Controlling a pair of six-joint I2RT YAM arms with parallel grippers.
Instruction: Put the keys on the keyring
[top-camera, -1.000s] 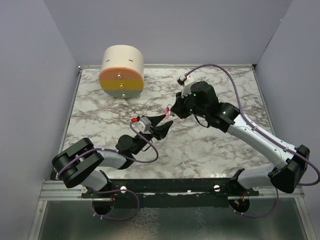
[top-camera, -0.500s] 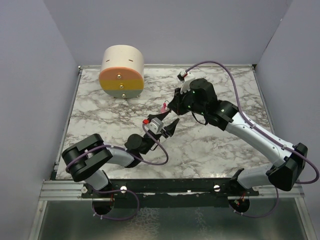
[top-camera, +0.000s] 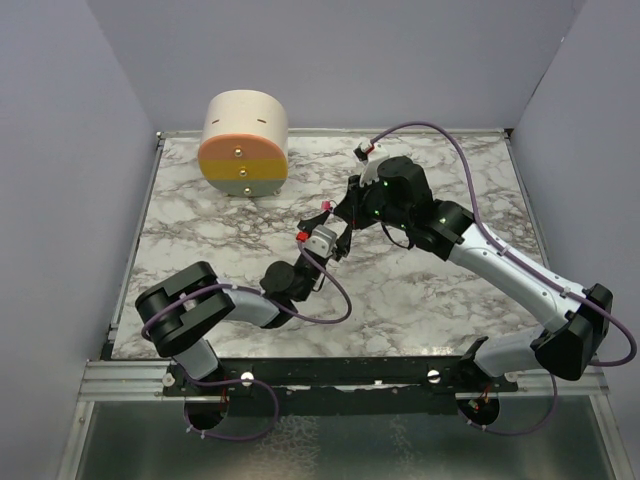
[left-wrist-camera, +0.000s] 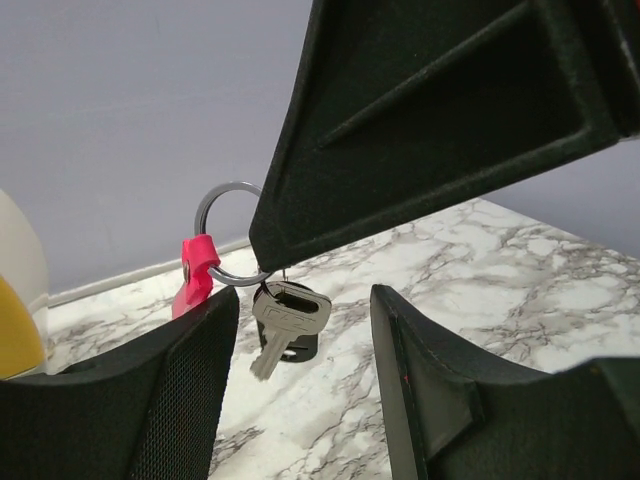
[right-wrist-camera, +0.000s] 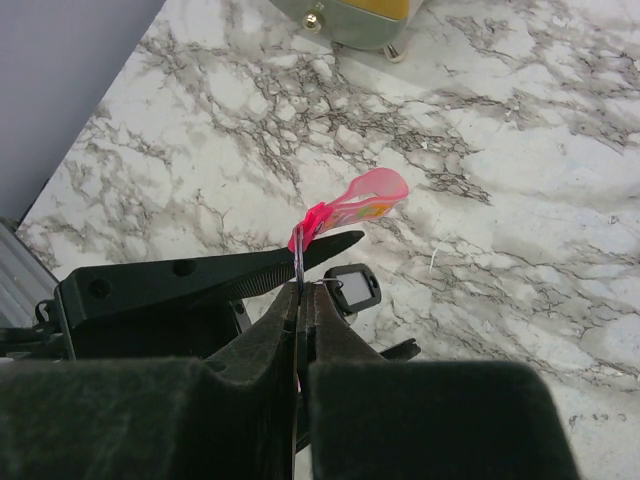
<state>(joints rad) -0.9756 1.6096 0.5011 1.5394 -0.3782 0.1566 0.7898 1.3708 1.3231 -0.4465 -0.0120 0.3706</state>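
Observation:
My right gripper (right-wrist-camera: 304, 290) is shut on a silver metal keyring (left-wrist-camera: 224, 232) and holds it above the table. A bright pink tag (left-wrist-camera: 195, 277) hangs on the ring; it also shows in the right wrist view (right-wrist-camera: 362, 197) and the top view (top-camera: 325, 208). A silver key (left-wrist-camera: 285, 318) dangles just below the ring, with a black fob (right-wrist-camera: 352, 288) with a pale centre behind it. My left gripper (left-wrist-camera: 305, 395) is open and empty, its fingers on either side just under the key. In the top view the two grippers (top-camera: 340, 228) nearly meet.
A round cream box with an orange and yellow front (top-camera: 244, 143) stands at the back left of the marble table (top-camera: 430, 290). Grey walls close in the sides and back. A purple cable (top-camera: 325, 300) loops off the left arm.
My left gripper has moved forward, up under the right gripper. The right gripper has shifted a little left with the ring and pink tag.

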